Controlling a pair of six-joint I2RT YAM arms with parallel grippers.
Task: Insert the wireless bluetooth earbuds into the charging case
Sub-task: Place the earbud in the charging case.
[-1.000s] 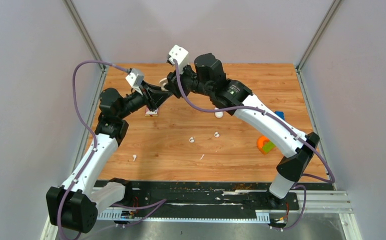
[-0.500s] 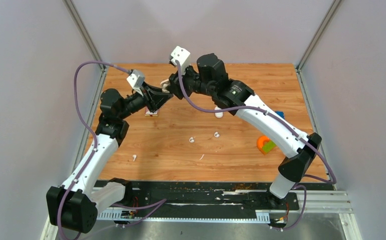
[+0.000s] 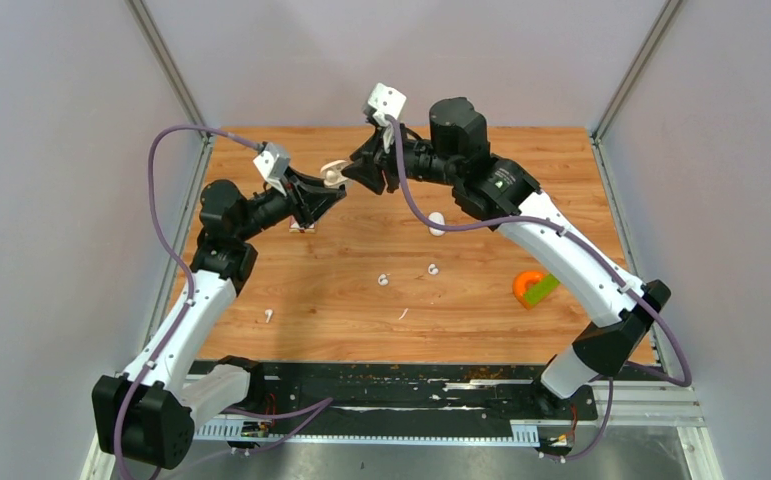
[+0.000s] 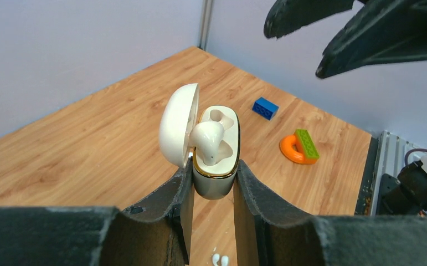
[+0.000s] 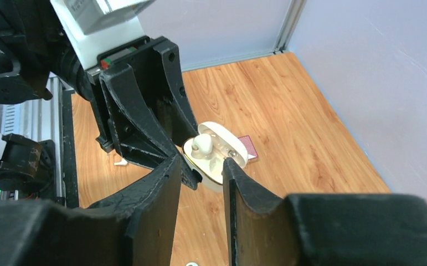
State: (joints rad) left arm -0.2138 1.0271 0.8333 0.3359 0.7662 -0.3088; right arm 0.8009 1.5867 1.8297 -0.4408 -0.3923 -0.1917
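My left gripper (image 4: 213,169) is shut on the white charging case (image 4: 217,180) and holds it above the table at the back left. The lid (image 4: 176,124) stands open. One white earbud (image 4: 208,138) sits in the near slot; the far slot is empty. My right gripper (image 3: 356,168) hovers just right of the case (image 3: 332,172), open, with nothing between its fingers (image 5: 161,183). The right wrist view looks down on the case (image 5: 214,166) and the earbud (image 5: 202,145). Loose earbuds (image 3: 383,280) (image 3: 433,268) (image 3: 268,315) lie on the table.
A maroon card (image 3: 303,227) lies under the held case. A larger white piece (image 3: 437,224) and a thin white sliver (image 3: 402,314) are mid-table. An orange ring with a green brick (image 3: 531,288) sits at the right, a blue brick (image 4: 265,108) beyond it. Grey walls close in.
My right arm has drawn back to the right, away from the case, leaving the earbud in its slot. The left arm and the case have stayed put.
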